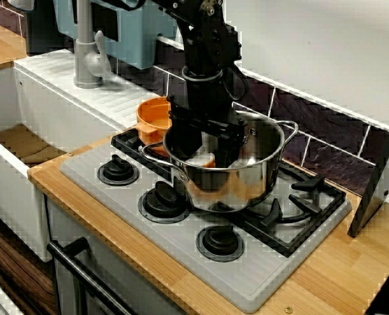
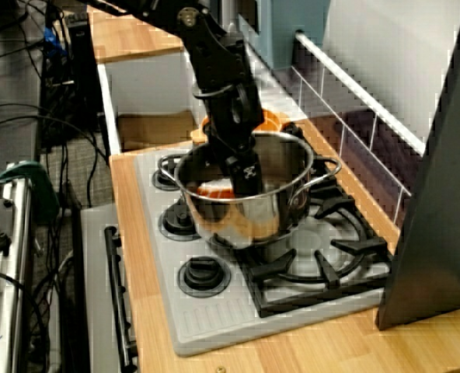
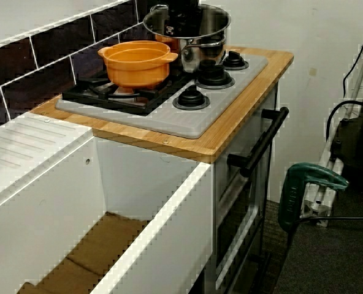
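Black claw [image 1: 209, 149] dips into the shiny round steel pot [image 1: 260, 176]; its spread is wide.

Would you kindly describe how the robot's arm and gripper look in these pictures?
The arm is black throughout, built of blocky joint segments, with a pale grey ring around the wrist. A thin black cable loops out beside that wrist. The gripper is black too, with a wide flat crossbar and two dark fingers. No markings are legible.
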You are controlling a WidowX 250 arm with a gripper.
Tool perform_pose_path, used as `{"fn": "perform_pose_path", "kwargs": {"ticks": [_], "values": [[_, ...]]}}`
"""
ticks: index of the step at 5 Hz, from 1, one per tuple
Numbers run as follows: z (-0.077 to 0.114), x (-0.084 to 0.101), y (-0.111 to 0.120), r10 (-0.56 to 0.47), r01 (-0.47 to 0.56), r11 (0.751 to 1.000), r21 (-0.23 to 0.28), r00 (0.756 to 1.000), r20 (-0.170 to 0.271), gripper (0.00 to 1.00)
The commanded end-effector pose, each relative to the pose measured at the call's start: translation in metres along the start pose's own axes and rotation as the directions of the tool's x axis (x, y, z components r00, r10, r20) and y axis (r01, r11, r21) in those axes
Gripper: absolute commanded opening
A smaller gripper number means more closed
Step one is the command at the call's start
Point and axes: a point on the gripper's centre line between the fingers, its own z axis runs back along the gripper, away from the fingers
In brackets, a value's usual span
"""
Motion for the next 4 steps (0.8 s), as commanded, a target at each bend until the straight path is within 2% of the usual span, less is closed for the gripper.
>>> {"fn": "perform_pose_path", "kwargs": {"ticks": [1,2,4], "values": [[0.009,0.013,-0.001,0.024,-0.022,0.999,-0.023,0.998,0.050,1.00],[0.014,0.014,-0.006,0.022,-0.020,0.999,-0.031,0.998,0.054,1.00],[0.014,0.004,-0.004,0.001,0.000,1.000,-0.026,0.999,0.046,1.00]]}}
